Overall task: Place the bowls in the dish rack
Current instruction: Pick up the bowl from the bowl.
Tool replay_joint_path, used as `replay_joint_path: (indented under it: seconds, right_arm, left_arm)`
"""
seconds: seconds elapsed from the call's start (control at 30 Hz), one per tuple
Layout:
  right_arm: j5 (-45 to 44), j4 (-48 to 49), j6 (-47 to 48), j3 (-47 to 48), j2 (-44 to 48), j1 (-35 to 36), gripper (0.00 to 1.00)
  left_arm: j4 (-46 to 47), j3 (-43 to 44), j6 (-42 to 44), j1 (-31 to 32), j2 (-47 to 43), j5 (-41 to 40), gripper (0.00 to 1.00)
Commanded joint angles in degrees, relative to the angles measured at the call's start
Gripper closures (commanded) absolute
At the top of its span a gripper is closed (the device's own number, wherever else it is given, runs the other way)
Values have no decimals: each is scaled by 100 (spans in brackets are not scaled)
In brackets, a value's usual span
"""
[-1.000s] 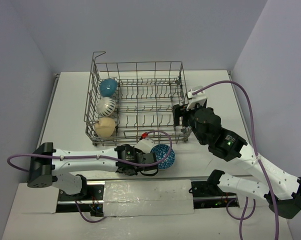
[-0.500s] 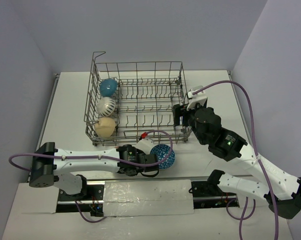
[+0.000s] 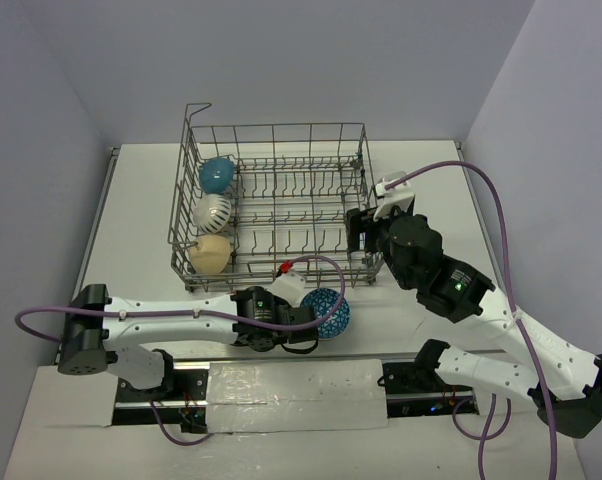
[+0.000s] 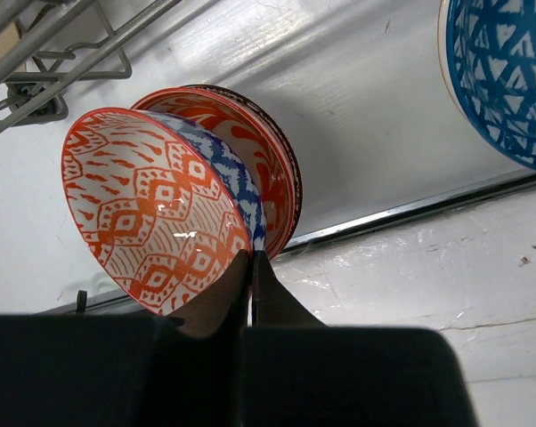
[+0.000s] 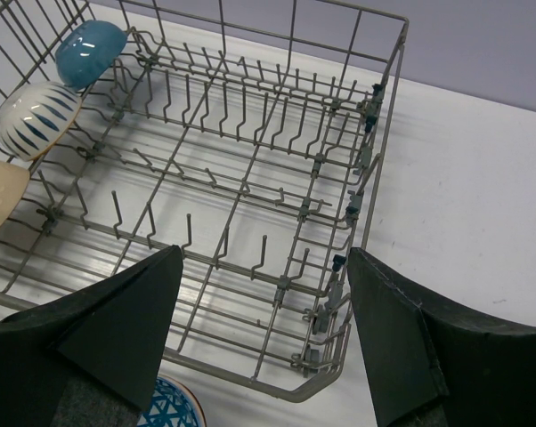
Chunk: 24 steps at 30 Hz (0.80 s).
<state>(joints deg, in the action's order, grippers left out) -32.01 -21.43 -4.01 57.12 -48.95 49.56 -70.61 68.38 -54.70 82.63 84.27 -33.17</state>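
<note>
Left wrist view only: left hand [image 4: 252, 258] clamped on orange-patterned bowl [image 4: 152, 209] rim, just near of dish rack [image 3: 281, 127]. Top view doesn't show the grip. Right hand [image 5: 263, 252] wide, over rack's right side.

dish rack [image 3: 281, 200]: three bowls [image 3: 214, 213], left end | blue patterned bowl [image 3: 333, 312]: on table [image 3: 431, 185], beside left claw [image 3: 291, 292]
</note>
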Motion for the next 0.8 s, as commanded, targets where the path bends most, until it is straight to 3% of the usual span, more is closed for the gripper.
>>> replay_joint_path:
  seconds: [0.0, 0.77]
  right_arm:
    - [-33, 183, -47, 53, 114, -43, 18]
    - [2, 201, -56, 53, 105, -78, 18]
  left_arm:
    - [-243, 351, -181, 69, -226, -331, 100]
    - [-647, 1353, -296, 306, -921, -427, 100]
